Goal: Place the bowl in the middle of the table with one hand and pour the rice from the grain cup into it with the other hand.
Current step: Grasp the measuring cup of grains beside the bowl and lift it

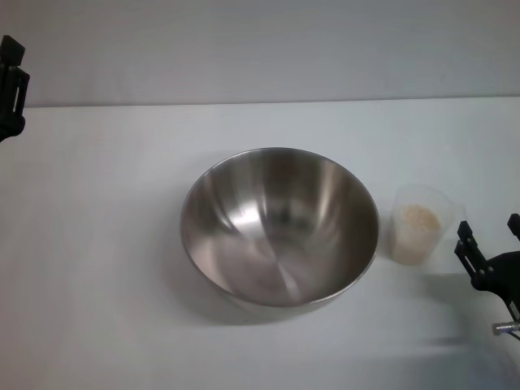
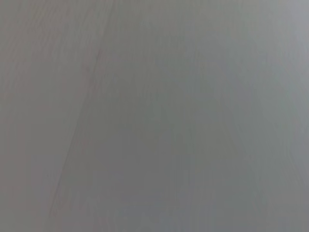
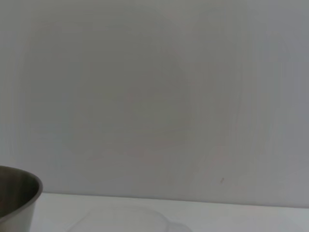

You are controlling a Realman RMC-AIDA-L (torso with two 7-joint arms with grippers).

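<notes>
**Bowl in place, rice waits in its cup**

A plain white table (image 1: 97, 268) runs back to a bare pale wall. The steel bowl (image 1: 279, 226) sits empty near the middle of it, and the grain cup (image 1: 418, 223) stands just beside it on the robot's right, close to the bowl's rim but not clearly touching. The rice (image 1: 416, 221) shows as a pale heap inside the cup.

The right gripper (image 1: 491, 253) hangs at the table's right edge, near the cup and holding nothing, its fingers spread. The left gripper (image 1: 11, 85) is parked high at the far left, well apart from both objects; whether its fingers are spread or closed cannot be told.

The cup looks light and thin-walled, likely to flex or slip under a hard squeeze, so a hold across its body below the rim, spout turned toward the bowl, seems safest. The bowl looks rigid and smooth, prone to slide if nudged. The loose grains should pour freely, so a slow tilt over the wide bowl seems wise.

No brand, label or writing is legible on anything.
</notes>
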